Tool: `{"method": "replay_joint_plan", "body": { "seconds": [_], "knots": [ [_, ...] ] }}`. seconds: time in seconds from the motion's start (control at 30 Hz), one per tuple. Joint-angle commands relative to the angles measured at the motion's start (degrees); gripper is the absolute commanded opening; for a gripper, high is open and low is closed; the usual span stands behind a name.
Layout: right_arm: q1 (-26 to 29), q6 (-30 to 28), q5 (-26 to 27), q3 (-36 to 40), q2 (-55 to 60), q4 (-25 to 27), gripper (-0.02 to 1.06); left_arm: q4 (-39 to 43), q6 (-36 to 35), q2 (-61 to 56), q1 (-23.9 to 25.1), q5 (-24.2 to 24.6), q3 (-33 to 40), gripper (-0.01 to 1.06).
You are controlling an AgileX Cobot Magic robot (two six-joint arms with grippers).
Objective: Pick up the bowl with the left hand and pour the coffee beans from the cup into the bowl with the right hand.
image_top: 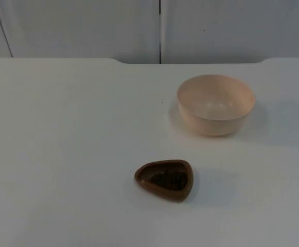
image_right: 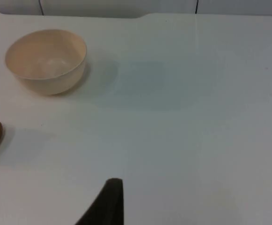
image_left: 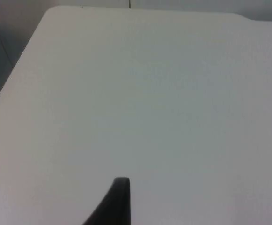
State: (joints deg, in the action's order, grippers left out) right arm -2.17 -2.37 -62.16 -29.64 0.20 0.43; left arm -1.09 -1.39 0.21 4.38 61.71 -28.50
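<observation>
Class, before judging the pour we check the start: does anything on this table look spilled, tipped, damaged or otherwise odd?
Nothing stands out. The bowl stands upright and empty, the brown cup sits upright with its coffee beans inside, and no beans lie on the table.

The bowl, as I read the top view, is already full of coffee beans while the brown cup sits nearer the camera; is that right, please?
Not quite: the bowl is empty, as the top view shows. The coffee beans lie in the brown cup, which does sit nearer the camera.
</observation>
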Motion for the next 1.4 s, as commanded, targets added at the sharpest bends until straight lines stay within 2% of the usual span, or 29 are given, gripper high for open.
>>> {"method": "replay_joint_plan", "body": {
  "seconds": [0.0,0.4,1.0,1.37],
  "knots": [
    [0.33,0.14,0.34,0.13,-0.2,0.11,1.05,0.08,0.02,0.31,0.13,-1.12,-0.92,1.05],
    [0.33,0.14,0.34,0.13,-0.2,0.11,1.05,0.33,0.02,4.4,0.13,-2.48,-7.6,1.05],
    [0.33,0.14,0.34,0.13,-0.2,0.11,1.05,-1.91,0.02,4.4,0.13,-2.51,-7.74,1.05],
    [0.33,0.25,0.34,0.13,-0.2,0.11,1.05,-4.03,0.02,10.29,-0.44,-5.88,-7.83,1.05]
  ]
}}
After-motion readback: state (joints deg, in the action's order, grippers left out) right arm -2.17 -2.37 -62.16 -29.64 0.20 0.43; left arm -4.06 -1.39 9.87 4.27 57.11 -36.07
